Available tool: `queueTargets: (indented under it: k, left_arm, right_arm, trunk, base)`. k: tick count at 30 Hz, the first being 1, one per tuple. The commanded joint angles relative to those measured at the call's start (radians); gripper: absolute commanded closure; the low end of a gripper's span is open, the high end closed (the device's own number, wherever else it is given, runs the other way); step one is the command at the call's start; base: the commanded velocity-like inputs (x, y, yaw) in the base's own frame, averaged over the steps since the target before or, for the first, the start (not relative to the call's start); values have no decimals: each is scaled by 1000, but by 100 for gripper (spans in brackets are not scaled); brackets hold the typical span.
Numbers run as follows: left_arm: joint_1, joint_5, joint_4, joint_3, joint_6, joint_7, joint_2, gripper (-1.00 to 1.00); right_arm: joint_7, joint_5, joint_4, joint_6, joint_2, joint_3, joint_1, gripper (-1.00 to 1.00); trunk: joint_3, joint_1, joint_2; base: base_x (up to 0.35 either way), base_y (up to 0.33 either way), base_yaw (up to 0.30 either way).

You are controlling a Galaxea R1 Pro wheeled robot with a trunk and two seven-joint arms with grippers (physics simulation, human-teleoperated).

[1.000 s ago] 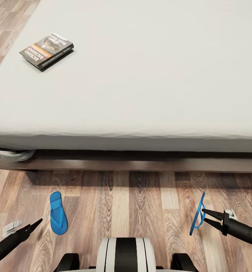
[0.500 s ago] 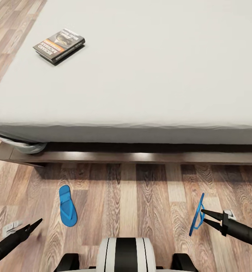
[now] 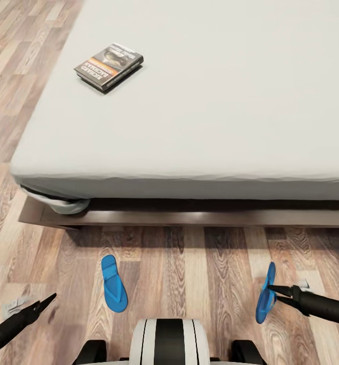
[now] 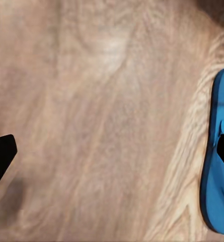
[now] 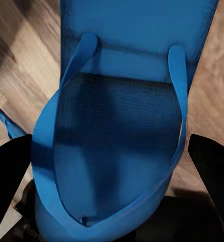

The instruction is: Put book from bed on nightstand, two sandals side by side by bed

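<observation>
The right gripper (image 3: pixel 272 292) is closed on one blue sandal (image 3: pixel 265 292), holding it tilted on its edge above the wood floor (image 3: pixel 190 274). The left gripper (image 3: pixel 50 299) hangs low over the floor holding nothing; I cannot tell how far it is open, and the other sandal (image 3: pixel 113 289) lies flat near it. The book (image 3: pixel 108 66) lies on the white bed (image 3: pixel 215 101), near its left corner.

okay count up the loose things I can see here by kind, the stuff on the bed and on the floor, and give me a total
Blue sandals: 2, one lying flat on the floor, one held up on edge at the right pincer
Books: 1, the book on the bed
Total: 3
</observation>
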Motion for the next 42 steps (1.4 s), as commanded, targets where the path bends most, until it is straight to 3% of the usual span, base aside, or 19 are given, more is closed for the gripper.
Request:
queueTargets:
  k: [1, 6, 12, 15, 17, 19, 22, 29, 36, 42]
  left_arm:
    - [-1, 2, 2, 1, -1, -3, 0, -100]
    - [-1, 2, 2, 1, -1, -3, 0, -100]
    - [-1, 2, 2, 1, -1, -3, 0, -100]
    - [-1, 2, 2, 1, -1, -3, 0, -100]
    - [-1, 2, 2, 1, -1, -3, 0, -100]
    - [-1, 2, 2, 1, -1, -3, 0, -100]
    - [-1, 2, 2, 1, -1, -3, 0, -100]
    - [-1, 2, 2, 1, -1, -3, 0, -100]
    - [-1, 2, 2, 1, -1, -5, 0, -100]
    - [-1, 2, 2, 1, -1, -7, 0, -100]
  right_arm:
    - [-6, 3, -3, 6, 0, -1, 0, 100]
    - [-17, 60, -9, 7, 0, -1, 0, 100]
    - [-18, 74, -13, 7, -1, -1, 0, 100]
    - [-29, 91, -65, 7, 1, 6, 0, 100]
    - [-61, 145, -99, 8, 1, 21, 0, 100]
    - [-100, 226, -131, 8, 5, 31, 0, 100]
    - [-117, 275, -146, 8, 11, 34, 0, 100]
    - [-141, 302, -152, 8, 13, 35, 1, 100]
    - [-331, 332, -201, 8, 13, 35, 0, 100]
    - [-369, 333, -225, 8, 14, 35, 0, 100]
  trunk:
    - [0, 0, 0]
    - [0, 0, 0]
    - [0, 0, 0]
    - [0, 0, 0]
    - [0, 0, 0]
    - [0, 0, 0]
    - [0, 0, 0]
    - [0, 0, 0]
    - [0, 0, 0]
    - [0, 0, 0]
  base:
    - [98, 305, 0]
    - [54, 261, 0]
    - [5, 75, 0]
    - [0, 217, 0]
    - [0, 262, 0]
    - [0, 275, 0]
    - [0, 281, 0]
    - [0, 283, 0]
    - [0, 283, 0]
    - [0, 283, 0]
